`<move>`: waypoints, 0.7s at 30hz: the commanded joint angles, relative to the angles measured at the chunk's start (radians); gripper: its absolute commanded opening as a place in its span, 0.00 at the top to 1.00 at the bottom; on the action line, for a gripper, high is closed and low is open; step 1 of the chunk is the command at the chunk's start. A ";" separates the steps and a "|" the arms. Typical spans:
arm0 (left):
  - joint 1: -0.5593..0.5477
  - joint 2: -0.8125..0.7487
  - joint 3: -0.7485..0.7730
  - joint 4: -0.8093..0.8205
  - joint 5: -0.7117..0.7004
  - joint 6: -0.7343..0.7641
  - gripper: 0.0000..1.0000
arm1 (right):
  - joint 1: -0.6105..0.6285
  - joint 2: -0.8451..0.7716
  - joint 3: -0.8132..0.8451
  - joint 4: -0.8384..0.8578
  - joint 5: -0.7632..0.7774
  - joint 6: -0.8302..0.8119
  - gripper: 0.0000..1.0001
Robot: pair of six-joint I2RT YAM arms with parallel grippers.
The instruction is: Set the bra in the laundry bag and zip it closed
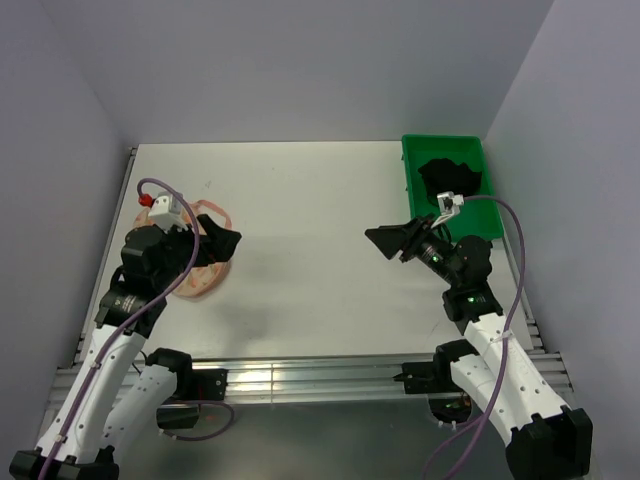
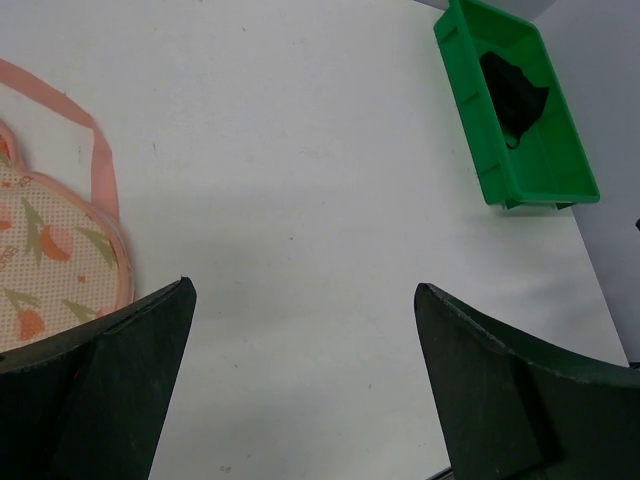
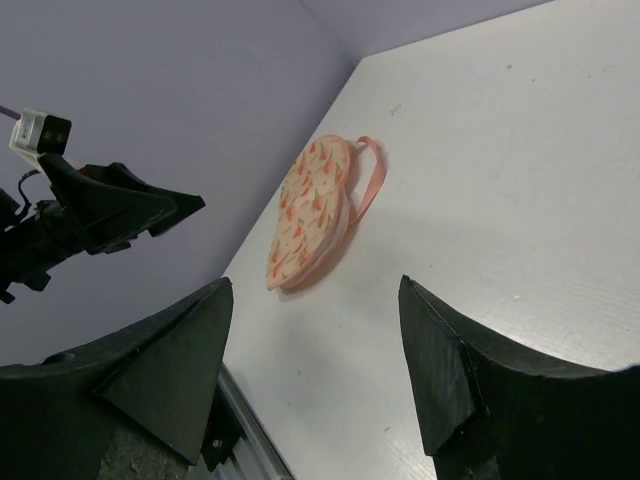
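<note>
Currently the bra (image 1: 452, 180) lies crumpled in the green tray (image 1: 409, 190) at the far right of the table (image 1: 310, 200), well apart from the laundry bag (image 3: 312, 212), which rests flat near the left edge. The right gripper (image 3: 315, 283) hangs just beside the tray with its claw spread and empty, facing away from the bra toward the bag. The left gripper (image 2: 302, 290) hovers over the bag's edge, claw spread wide, nothing in it. The likeliest trouble is the pick. Soft dark cloth lying against a tray wall may allow only a shallow pinch, so a strap could trail or the garment drop on the crossing. A finger catching the rim could also drag the tray. Whether the bag's zip stands open I cannot tell; a shut mouth would block insertion.
</note>
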 commanded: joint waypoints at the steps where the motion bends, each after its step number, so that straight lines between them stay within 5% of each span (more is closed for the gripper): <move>1: -0.003 0.023 0.051 0.012 -0.045 0.000 0.01 | 0.018 -0.006 0.018 0.013 0.027 -0.012 0.26; 11: -0.003 0.202 0.120 -0.019 -0.232 -0.102 0.03 | 0.147 0.028 -0.017 0.025 0.126 -0.018 0.30; 16: -0.005 0.297 0.094 0.062 -0.307 -0.176 0.37 | 0.196 0.034 -0.016 -0.027 0.198 -0.068 0.36; 21: -0.026 0.472 0.126 0.076 -0.366 -0.218 0.49 | 0.245 0.043 0.018 -0.119 0.228 -0.154 0.37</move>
